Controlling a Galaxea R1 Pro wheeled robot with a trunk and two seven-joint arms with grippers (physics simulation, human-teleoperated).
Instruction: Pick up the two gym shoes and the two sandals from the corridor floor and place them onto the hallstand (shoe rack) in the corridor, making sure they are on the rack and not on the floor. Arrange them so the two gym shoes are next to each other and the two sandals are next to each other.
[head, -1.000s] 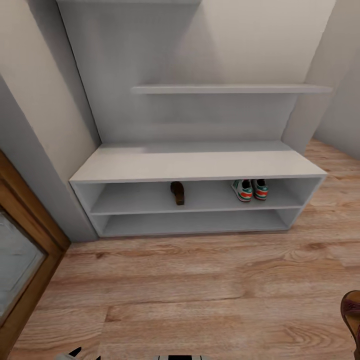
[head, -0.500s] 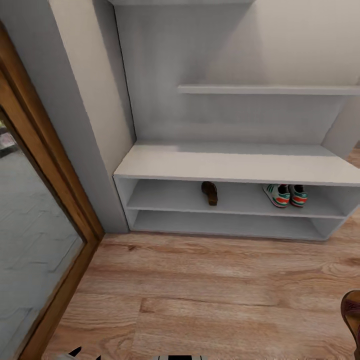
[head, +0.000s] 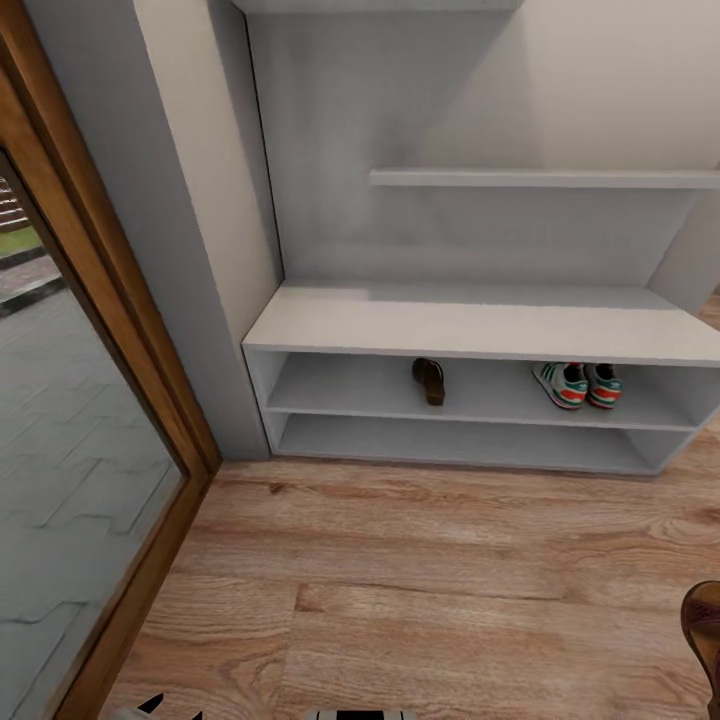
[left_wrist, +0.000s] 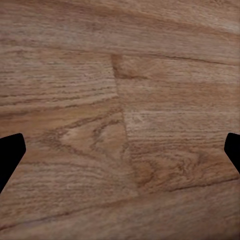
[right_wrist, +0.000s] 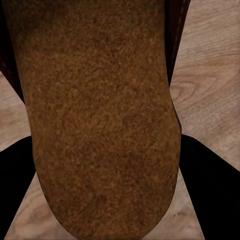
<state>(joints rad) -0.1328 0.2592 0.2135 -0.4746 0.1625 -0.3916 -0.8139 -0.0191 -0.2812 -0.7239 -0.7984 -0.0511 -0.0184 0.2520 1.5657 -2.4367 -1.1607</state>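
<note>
The pale grey hallstand (head: 480, 335) stands against the wall. On its upper open shelf lies one dark brown sandal (head: 430, 380), and further right the two gym shoes (head: 563, 385) (head: 603, 385) sit side by side. The other sandal (head: 703, 625) shows at the lower right edge of the head view, above the corridor floor (head: 450, 590). In the right wrist view its tan footbed (right_wrist: 100, 110) lies between the black fingers (right_wrist: 210, 195) of my right gripper (right_wrist: 107, 190), which is shut on it. My left gripper (left_wrist: 120, 155) is open over bare planks, with its fingertips (left_wrist: 10, 155) at the frame edges.
A wood-framed glass door (head: 90, 450) runs along the left, with a grey wall section (head: 200, 250) between it and the hallstand. A higher shelf (head: 540, 178) juts out above the broad top. Open wood floor lies between me and the rack.
The head view has shifted, so the hallstand sits slightly further right in the picture and more of the glass door shows. The shoes on the shelf have not moved.
</note>
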